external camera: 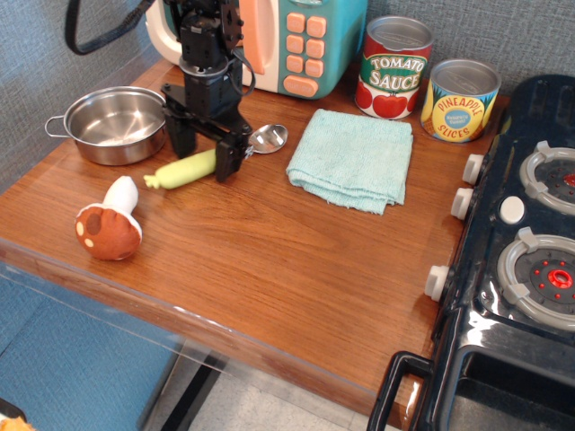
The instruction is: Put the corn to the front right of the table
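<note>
The black gripper (202,153) hangs in the upper left of the frame, its jaws spread wide and pointing down at the table (269,260). One finger stands on the far side of the corn (182,169), next to the pot, and the other comes down at the corn's thicker right end, close to or touching it; I cannot tell which. The jaws have not closed on it, and the corn lies flat on the wood. It is a pale yellow-green cob lying at a slant, with its stubby stem end pointing toward the lower left and its other end tucked under the gripper. Just behind it, further toward the upper left, sits a small steel pot (114,123) with side handles. A metal spoon (267,137) lies right beside the gripper's right finger, bowl up. Toward the left edge and nearer the front rests a brown-and-white toy mushroom (109,224), tipped on its side, apart from the corn. A folded light-blue cloth (352,158) lies in the upper middle of the frame. Behind it stand two cans, one labelled tomato sauce (394,67) and one labelled pineapple slices (459,100). A teal and cream toy microwave (287,40) with pink buttons stands against the wall behind the arm. The black toy stove (530,251) with grey burners fills the right side. The wood at the lower middle and lower right, in front of the cloth, shows bare grain.
</note>
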Available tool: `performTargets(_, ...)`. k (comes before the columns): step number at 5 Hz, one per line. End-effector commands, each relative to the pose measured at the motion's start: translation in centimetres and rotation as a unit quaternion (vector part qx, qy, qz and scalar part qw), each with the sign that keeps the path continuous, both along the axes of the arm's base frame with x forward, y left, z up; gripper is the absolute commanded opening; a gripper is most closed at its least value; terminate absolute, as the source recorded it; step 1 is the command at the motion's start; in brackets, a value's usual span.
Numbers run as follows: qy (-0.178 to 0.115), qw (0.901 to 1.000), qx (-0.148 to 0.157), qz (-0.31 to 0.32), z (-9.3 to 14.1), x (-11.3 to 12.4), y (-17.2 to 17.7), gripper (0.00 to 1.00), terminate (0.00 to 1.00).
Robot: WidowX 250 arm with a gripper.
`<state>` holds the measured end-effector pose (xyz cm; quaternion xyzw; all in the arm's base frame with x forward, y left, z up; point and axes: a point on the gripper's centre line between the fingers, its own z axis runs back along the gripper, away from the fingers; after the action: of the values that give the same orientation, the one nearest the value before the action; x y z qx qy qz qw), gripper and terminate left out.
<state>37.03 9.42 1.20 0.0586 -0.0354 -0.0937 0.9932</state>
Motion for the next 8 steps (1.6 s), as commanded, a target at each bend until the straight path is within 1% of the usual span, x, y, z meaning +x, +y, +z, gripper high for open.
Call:
performTargets(1, 0.001, 1.0, 0.0, 0.002, 0.2, 0.4, 0.6, 0.0, 0.0)
performTargets(2, -0.016, 0.9998, -0.003, 0.014, 1.8, 0.2, 0.8, 0.0, 0.0)
performTargets(3, -0.026, 0.9988, -0.007, 0.041, 3.2, 0.0, 1.3, 0.0, 0.0)
performTargets(4, -0.046, 0.9903, -0.043, 0.124, 5.6, 0.5, 2.0, 0.0, 0.0)
performTargets(5, -0.085, 0.9739, -0.087, 0.192, 9.2, -0.2, 0.8, 0.0, 0.0)
performTargets(6, -0.085, 0.9694, -0.109, 0.203, 9.7, -2.9, -3.1, 0.0, 0.0)
performTargets(7, -0.064, 0.9792, -0.087, 0.172, 8.2, -6.3, -7.7, 0.0, 0.0)
performTargets(8, -0.054, 0.9844, -0.082, 0.146, 6.5, -8.5, -10.9, 0.0, 0.0)
